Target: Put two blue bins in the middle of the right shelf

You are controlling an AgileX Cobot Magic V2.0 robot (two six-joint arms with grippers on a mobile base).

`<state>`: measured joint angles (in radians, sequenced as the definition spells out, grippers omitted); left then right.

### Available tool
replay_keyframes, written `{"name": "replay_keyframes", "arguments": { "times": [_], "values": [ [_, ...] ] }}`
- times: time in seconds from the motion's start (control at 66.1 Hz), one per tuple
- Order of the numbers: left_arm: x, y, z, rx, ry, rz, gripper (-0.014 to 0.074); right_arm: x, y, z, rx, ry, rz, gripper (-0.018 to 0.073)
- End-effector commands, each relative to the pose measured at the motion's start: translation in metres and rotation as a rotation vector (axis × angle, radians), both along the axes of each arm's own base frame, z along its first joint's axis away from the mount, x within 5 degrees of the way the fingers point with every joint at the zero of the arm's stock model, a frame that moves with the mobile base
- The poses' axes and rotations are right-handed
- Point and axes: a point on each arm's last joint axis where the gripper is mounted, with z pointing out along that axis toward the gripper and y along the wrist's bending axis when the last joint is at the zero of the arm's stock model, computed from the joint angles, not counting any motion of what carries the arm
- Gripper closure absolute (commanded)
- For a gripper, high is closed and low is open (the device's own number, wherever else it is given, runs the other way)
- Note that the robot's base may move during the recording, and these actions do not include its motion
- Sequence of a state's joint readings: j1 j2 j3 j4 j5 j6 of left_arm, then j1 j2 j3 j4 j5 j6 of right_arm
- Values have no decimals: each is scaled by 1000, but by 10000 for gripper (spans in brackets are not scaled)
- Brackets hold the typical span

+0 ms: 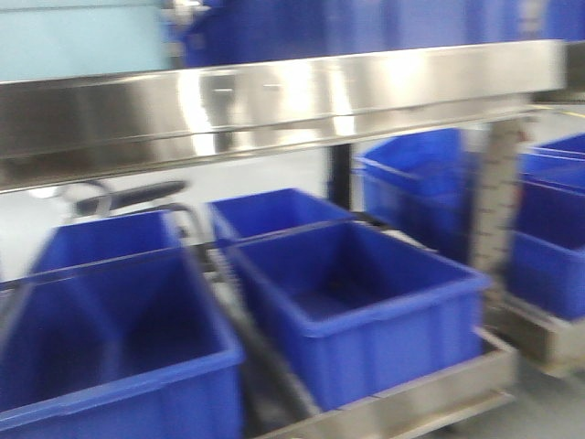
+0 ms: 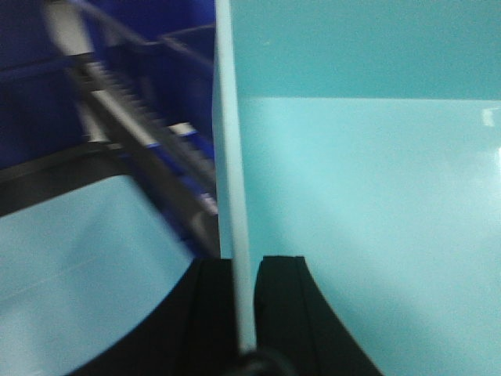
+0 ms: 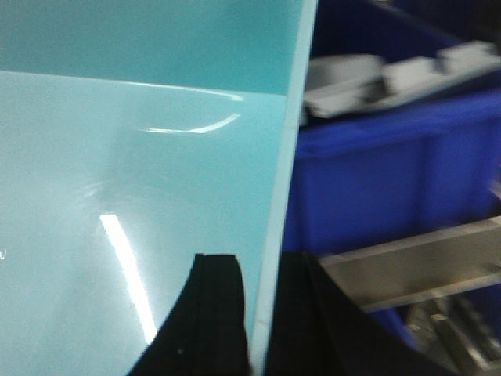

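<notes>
Left gripper: black jaws pinching the thin wall of a pale turquoise plastic bin.
Bin: hangs between both grippers.
Right gripper: pinching another wall.
Steel shelf rail: clear it, lifting both sides evenly.

The left hand points forward, its two black fingers standing one on each side of a thin pale wall whose edge runs straight up between them. Both inner faces appear to press against it, though blur makes the contact hard to confirm. The right hand holds much the same pose. Its black fingers straddle the edge of the pale wall, which leans a little to the right, with one finger flush on the broad face and the other tight against the far side.
</notes>
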<state>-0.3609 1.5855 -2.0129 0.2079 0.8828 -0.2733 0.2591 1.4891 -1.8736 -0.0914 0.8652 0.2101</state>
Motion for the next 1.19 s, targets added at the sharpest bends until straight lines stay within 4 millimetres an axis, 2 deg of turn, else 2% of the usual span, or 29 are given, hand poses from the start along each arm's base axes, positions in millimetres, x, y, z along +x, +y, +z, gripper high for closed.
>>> {"name": "replay_keyframes", "arguments": {
  "times": [0.0,1.179],
  "values": [
    [-3,-2,11,-24,-77,-23,707,-5,2,10,16,-64,24,724],
    [-3,-2,11,-24,-77,-23,707,-5,2,10,16,-64,24,724]
  ]
}}
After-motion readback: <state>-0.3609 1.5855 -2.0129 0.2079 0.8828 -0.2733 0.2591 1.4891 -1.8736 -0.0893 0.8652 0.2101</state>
